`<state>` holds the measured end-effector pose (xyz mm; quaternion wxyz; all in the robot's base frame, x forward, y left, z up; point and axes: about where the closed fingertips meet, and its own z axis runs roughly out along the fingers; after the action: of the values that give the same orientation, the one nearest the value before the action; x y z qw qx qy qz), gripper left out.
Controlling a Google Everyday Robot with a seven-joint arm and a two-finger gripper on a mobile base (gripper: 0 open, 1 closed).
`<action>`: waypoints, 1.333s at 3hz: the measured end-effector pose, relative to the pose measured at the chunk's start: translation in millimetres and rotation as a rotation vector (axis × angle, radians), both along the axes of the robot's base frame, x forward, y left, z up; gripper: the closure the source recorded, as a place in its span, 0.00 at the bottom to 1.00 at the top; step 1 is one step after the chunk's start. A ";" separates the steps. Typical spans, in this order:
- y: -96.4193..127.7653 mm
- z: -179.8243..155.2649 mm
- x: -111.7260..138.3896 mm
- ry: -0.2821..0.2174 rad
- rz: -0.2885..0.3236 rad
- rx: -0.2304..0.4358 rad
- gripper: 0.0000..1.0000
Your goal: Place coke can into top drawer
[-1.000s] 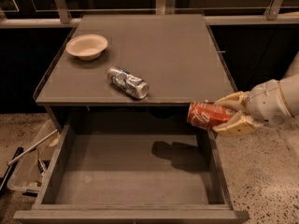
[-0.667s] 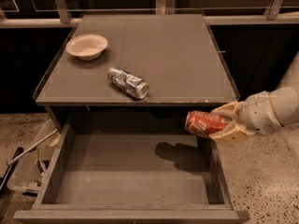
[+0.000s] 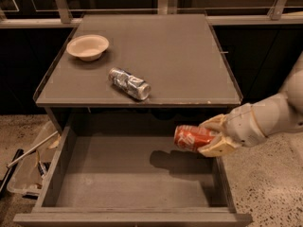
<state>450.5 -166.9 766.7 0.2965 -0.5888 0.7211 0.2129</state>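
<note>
Nearest thing is the top drawer (image 3: 118,181), pulled wide open with its front edge at the bottom of the view and nothing on the floor of it as far as I can see. Over the right side of that drawer, near the right wall and toward the back, is my gripper (image 3: 208,138), pinching the coke can (image 3: 191,137) by one end. The can lies sideways in the air, with its free end pointing left toward the middle of the drawer. It's clear of the floor: there's a shadow (image 3: 175,162) down there and a gap between can and shadow. So I'd call this the carry-in step, can over the drawer but not set down yet. Next move, as I see it, is to go lower and maybe a bit left so I'm not crowding the right wall, get the can onto the floor or close to it, then let the fingers spread. It's on its side, so it'll probably roll once I let go. Further back, up on the cabinet top (image 3: 180,56), a silver can (image 3: 129,83) lies near the front edge, and a bowl (image 3: 88,47) sits at the far left. Neither is my job.
</note>
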 end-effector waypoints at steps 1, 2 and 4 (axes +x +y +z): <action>33.8 -32.1 -5.0 0.045 0.028 0.014 1.00; 61.2 -57.8 -5.9 0.059 0.029 0.026 1.00; 89.2 -102.9 12.6 -0.019 -0.051 0.022 1.00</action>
<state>463.1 -77.7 663.8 0.3153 -0.5690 0.7306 0.2076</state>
